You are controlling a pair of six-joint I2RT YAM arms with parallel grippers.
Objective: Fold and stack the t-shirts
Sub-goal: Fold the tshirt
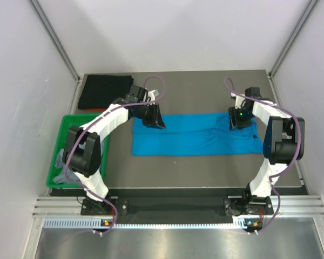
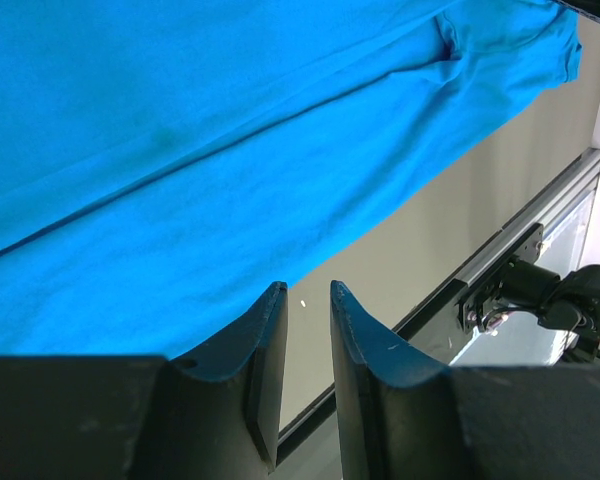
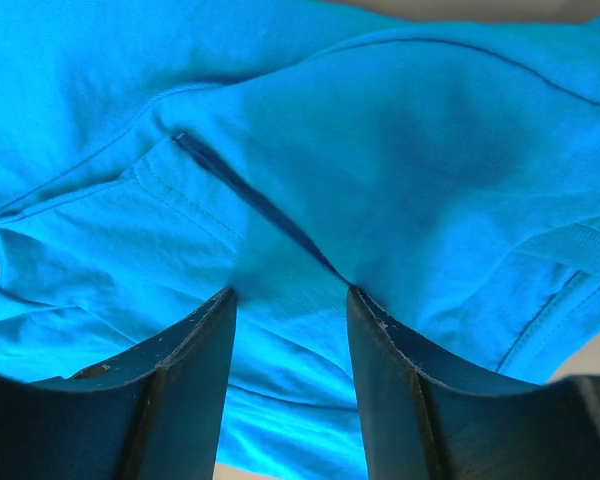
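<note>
Left claw (image 2: pixel 308 295): jaws narrow, bare gap, nothing held. The tips hang well above the blue t-shirt (image 1: pixel 194 137), and I see tabletop (image 1: pixel 205 94) through the gap. Right claw (image 3: pixel 290 300): jaws about half apart, not clamped. The cloth under the tips lies in creased folds, with a sleeve seam running up to one fingertip. I can't tell whether the tips touch the cloth or hang just over it.

My read: the right claw is low at the rumpled right part of the blue t-shirt, and the left hangs high above its left part. The shirt is already a long strip, spread left to right across the middle of the tabletop. It looks part folded and not yet stacked.

Around it: a black t-shirt (image 1: pixel 105 91) lies folded flat at the far-left corner of the tabletop, which is probably the stack spot. A green bin (image 1: pixel 81 116) sits at the left edge, and a grey t-shirt (image 1: pixel 59 162) lies crumpled inside it, not yet folded.

In the way: not much. The left arm arches over the bin's near corner. The black t-shirt is just beside the left claw, so a wide swing could drag it.
</note>
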